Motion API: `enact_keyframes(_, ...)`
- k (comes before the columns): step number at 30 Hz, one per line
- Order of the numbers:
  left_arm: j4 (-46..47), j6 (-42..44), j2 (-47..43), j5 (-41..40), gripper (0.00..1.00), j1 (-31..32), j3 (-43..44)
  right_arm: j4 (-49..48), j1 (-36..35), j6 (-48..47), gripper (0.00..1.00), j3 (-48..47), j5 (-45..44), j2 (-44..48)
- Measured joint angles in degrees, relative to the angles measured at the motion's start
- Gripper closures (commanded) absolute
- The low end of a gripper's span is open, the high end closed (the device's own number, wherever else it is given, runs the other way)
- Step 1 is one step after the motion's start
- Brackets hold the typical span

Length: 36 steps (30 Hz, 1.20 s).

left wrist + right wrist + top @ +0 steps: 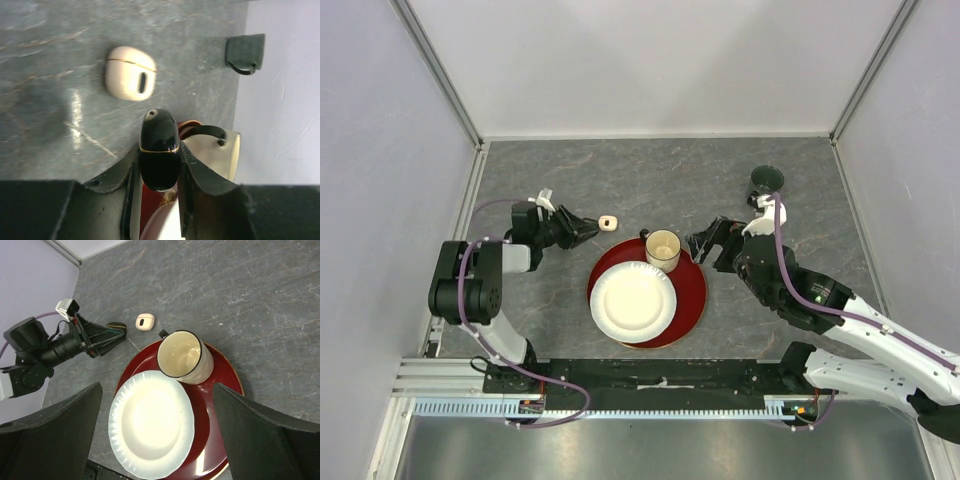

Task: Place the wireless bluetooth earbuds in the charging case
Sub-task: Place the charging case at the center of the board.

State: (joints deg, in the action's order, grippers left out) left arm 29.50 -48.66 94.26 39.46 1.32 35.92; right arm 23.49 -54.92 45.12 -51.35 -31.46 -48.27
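Black earbud point(159, 150) — glossy, gold-banded — clamped between the nearly closed fingers of the left gripper point(585, 229), rounded end protruding past the tips. White charging case on the grey table point(45, 100) just ahead of those jaws, not touching them. Right gripper point(160, 435) spread to full width, holding nothing — white plate point(150, 425), red tray point(215, 390) and cup point(184, 357) between and ahead of its fingers.
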Motion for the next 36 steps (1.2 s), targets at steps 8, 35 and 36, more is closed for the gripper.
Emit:
enact_keyframes(8, 2.3, -2.5, 7.1, -0.3, 0.91, -0.6, 0.3, 1.5, 0.0, -0.1, 0.02, 0.3, 0.1, 1.2)
enact_keyframes(35, 4.2, -2.5, 10.5, 1.2, 0.33, -0.7, 0.7, 1.9, 0.0, -0.8, 0.02, 0.5, -0.3, -0.5)
enact_keyframes(36, 4.3, -2.5, 10.2, 1.2, 0.30, -0.7, 0.4, 1.9, 0.0, -0.8, 0.02, 0.5, -0.3, -0.4)
